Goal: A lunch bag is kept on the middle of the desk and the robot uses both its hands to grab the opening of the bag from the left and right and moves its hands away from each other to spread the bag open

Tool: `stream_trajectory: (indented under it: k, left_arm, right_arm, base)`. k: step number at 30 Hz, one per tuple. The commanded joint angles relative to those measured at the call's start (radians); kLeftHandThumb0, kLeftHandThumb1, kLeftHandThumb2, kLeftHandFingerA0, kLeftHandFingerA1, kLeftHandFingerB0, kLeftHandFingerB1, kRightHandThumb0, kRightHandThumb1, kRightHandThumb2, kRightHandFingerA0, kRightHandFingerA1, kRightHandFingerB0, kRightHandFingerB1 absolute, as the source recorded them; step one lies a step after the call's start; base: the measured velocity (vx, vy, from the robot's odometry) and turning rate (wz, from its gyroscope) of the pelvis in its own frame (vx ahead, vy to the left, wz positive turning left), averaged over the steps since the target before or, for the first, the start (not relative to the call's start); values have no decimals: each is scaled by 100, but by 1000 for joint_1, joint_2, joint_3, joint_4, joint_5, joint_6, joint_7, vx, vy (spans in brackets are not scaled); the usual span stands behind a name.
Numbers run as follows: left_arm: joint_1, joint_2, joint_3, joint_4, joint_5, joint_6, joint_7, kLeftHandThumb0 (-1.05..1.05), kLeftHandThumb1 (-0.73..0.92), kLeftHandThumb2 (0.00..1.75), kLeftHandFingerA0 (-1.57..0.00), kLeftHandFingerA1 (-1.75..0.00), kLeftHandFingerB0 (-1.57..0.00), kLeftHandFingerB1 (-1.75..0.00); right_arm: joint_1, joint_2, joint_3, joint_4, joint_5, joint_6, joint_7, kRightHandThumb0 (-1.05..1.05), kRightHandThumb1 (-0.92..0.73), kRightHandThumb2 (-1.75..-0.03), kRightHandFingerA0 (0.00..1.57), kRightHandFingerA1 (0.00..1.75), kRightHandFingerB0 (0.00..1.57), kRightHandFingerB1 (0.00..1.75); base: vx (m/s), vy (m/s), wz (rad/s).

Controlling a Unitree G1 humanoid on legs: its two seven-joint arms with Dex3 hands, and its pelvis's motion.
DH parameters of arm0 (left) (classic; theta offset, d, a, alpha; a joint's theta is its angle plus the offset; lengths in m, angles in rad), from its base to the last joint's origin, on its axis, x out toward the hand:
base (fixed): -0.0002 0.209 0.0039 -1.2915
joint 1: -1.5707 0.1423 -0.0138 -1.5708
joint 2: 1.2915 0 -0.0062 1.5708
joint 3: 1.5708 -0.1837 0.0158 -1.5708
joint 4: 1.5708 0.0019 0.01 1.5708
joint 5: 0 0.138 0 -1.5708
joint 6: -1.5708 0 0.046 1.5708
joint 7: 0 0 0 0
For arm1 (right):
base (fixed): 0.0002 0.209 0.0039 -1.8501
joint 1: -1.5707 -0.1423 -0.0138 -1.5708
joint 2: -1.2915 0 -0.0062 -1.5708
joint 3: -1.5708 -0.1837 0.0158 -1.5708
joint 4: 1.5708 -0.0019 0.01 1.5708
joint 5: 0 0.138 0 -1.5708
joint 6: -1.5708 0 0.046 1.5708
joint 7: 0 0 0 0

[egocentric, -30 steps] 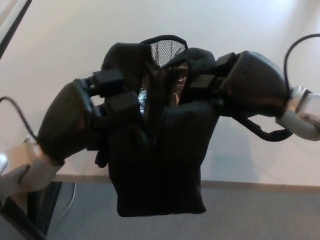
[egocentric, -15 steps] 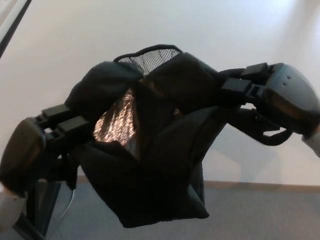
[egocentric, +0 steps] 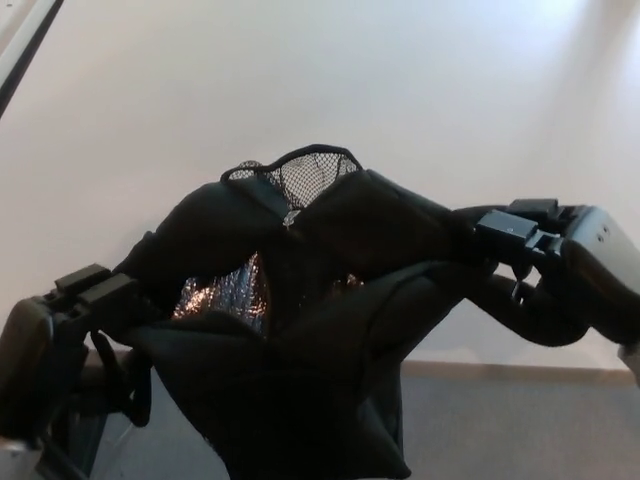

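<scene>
One lunch bag, black fabric, held up off the white desk and hanging in front of its near edge, above the grey floor. Mouth: stretched wide left to right, wider than half a second ago and far wider than a second ago, when it was only a narrow slit. Silver foil lining now shows on the robot's left side of the opening; a mesh pocket stands at the far rim.

Left hand: low at the picture's left edge, fingers clamped on the left rim of the opening; it has travelled outward and downward.

Right hand: at the right edge, fingers closed on the right rim, likewise moved outward.

Assessment: the spread is largely achieved; the fabric between the hands looks near taut, so little further separation seems needed.
</scene>
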Motion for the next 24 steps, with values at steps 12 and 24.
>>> stream_trajectory:
  k: [12, 24]
  left_arm:
    - [54, 41, 100, 47, -92, -3, -53, -15, 43, 128, -87, -159, -79, -138]
    - [-150, -12, 119, -37, -80, 44, -100, -7, 54, 85, -83, -160, -76, -143]
  right_arm:
    - [32, -31, -89, 66, 69, 39, 29, -13, -66, -56, 78, 175, 60, 172]
    - [-159, 9, -53, 81, -6, 105, 82, -11, -59, -55, 79, 175, 62, 168]
  base:
    - [0, 0, 0]
    - [0, 0, 0]
